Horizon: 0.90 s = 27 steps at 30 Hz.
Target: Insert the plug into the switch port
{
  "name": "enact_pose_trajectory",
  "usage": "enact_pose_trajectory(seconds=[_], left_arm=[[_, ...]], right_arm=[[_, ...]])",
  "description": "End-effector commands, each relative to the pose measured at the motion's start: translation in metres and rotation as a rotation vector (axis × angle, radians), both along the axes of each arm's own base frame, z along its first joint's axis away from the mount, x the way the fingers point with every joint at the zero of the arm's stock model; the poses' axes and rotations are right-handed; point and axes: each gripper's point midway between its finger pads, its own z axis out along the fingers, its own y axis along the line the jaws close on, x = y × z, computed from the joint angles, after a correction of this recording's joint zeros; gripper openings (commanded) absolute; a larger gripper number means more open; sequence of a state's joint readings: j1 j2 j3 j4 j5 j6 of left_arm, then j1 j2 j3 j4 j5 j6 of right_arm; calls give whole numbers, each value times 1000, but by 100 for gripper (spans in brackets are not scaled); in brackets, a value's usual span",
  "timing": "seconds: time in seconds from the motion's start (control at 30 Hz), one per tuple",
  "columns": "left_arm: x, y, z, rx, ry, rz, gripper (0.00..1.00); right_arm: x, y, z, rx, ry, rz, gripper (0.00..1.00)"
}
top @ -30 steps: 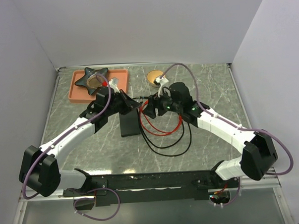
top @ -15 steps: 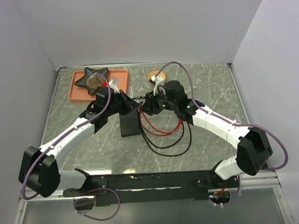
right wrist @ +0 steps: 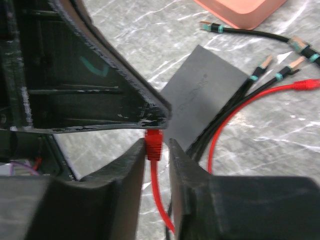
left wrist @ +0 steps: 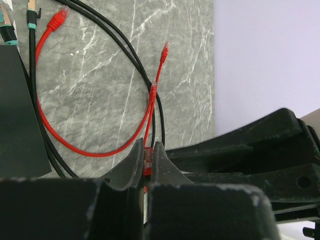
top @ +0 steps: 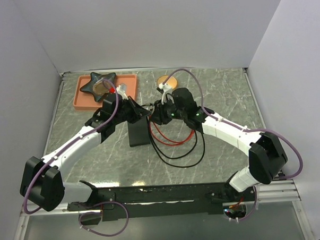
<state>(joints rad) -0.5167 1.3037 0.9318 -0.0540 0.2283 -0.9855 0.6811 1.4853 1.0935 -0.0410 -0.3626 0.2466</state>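
Between two claws (left wrist: 148, 152) (right wrist: 156, 159) sits one red plug (right wrist: 153, 141).

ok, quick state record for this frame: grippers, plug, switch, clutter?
left gripper: shut on the red cable
right gripper: fingers either side of the red plug; firm grip unclear
red plug: at the left gripper's tip, not in the switch
switch box: lying flat, ports not visible
black cables: loose, teal-banded ends beside the switch box
tray: far left, holds a black star-shaped item
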Motion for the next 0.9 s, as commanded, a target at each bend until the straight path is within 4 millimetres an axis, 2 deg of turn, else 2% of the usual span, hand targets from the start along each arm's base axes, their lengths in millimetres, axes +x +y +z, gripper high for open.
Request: enact_pose_trajectory(seconds=[0.0,0.07,0.1,0.17,0.2,0.27,0.33,0.4,0.43,0.47,0.6,0.67,0.7,0.77,0.8,0.87], left_arm=[[3,-6,27,-43,-55,-11,1],[2,-7,28,-47,-55,-16,1],[2,-7,27,-46,-54,-18,1],[2,-7,27,-45,-55,-20,1],[2,-6,27,-42,-53,-16,1],[2,-5,25,-27,-53,-15,10],[3,0,19,18,-47,-4,50],[12,14,17,93,-47,66,76],[8,23,5,154,-8,83,78],[10,30,2,188,-5,105,83],[5,55,-16,314,3,160,86],[3,58,-23,331,5,160,87],[0,60,-35,346,20,151,86],[0,53,-41,319,20,129,86],[0,50,-52,310,42,128,85],[3,35,-52,258,36,86,83]], right_arm=[[10,7,27,58,-77,-17,27],[10,9,27,58,-73,-12,20],[9,10,26,56,-68,-7,11],[10,10,24,53,-64,-7,3],[11,10,22,49,-62,-13,0],[11,6,20,44,-62,-33,0],[12,-1,16,27,-63,-58,0],[12,-6,13,11,-66,-82,0],[13,-11,10,-1,-71,-100,0],[13,-16,3,-24,-55,-113,0],[13,-29,-12,-54,-34,-152,0],[16,-39,-23,-82,-11,-185,0],[17,-42,-30,-98,5,-200,0],[24,-54,-39,-113,35,-242,0],[27,-59,-43,-109,55,-263,0],[34,-76,-53,-103,88,-304,0]])
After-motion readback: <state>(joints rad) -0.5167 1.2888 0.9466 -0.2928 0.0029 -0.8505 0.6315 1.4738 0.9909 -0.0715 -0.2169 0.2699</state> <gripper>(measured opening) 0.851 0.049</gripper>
